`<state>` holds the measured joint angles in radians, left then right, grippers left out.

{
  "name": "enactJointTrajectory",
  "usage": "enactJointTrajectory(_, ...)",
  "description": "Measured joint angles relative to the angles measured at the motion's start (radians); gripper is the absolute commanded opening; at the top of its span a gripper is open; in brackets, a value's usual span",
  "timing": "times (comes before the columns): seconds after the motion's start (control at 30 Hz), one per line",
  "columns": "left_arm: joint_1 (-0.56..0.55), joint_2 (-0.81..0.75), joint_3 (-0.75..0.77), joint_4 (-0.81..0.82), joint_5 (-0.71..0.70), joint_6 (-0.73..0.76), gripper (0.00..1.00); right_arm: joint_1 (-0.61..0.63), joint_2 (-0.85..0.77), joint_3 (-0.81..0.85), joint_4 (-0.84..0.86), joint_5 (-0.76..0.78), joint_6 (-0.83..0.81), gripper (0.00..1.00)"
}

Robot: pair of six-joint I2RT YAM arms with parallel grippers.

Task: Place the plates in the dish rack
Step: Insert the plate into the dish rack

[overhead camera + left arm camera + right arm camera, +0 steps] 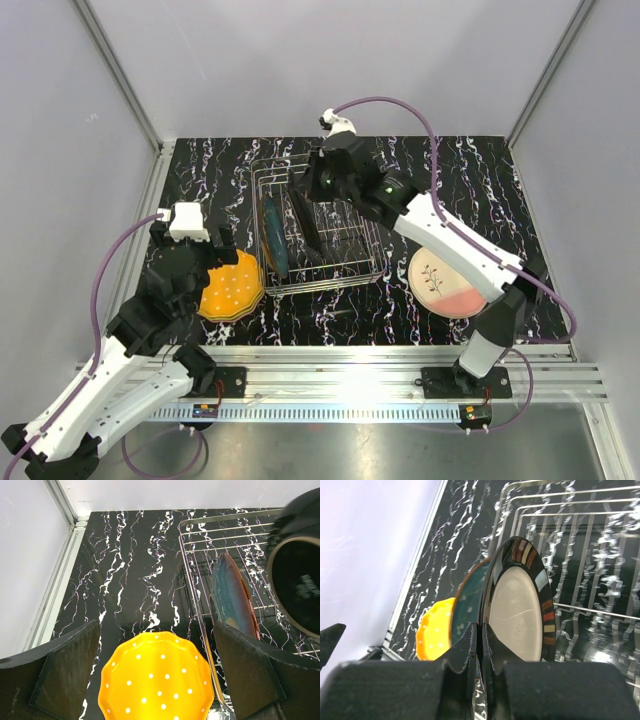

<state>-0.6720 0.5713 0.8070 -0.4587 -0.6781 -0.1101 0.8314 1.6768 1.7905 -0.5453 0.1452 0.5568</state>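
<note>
Your desk (pixel 480 180) is a glossy black slab veined with white like marble. Plain pale walls (pixel 60 120) enclose it, with aluminium posts (pixel 118 70) in the far corners and a ribbed metal rail (pixel 340 362) along the near edge where both arms are bolted.

The dish rack (pixel 320 235) is thin silver wire, rectangular, with bars forming upright slots. A teal plate (pixel 273 240) with a brownish edge stands on its rim in the rack, to the left of your right hand (pixel 479 650). The orange plate (pixel 157 682) is glossy, scalloped and speckled with white dots; it lies flat on the desk directly below your left hand (pixel 157 680), between its two dark fingers (pixel 65 675). The rack sits just to that hand's right. A pink and cream plate (pixel 445 282) with a small sprig drawn on it lies flat to the right of your right hand, under that arm's white forearm.

Your left hand points nearly level, with its jaws spread wide, gripping nothing. Your right arm stretches across over the rack. Its hand is pinched tight on the rim of the black-rimmed plate (pixel 517 615), which has a cream centre and striped coloured bars round the edge. It holds that plate on edge above the rack, just beside the teal one.
</note>
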Motion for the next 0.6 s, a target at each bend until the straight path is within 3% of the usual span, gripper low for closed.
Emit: enactJointTrajectory(0.6, 0.0, 0.0, 0.0, 0.005, 0.0, 0.0, 0.99, 0.072, 0.12, 0.095, 0.077, -0.005, 0.117, 0.0)
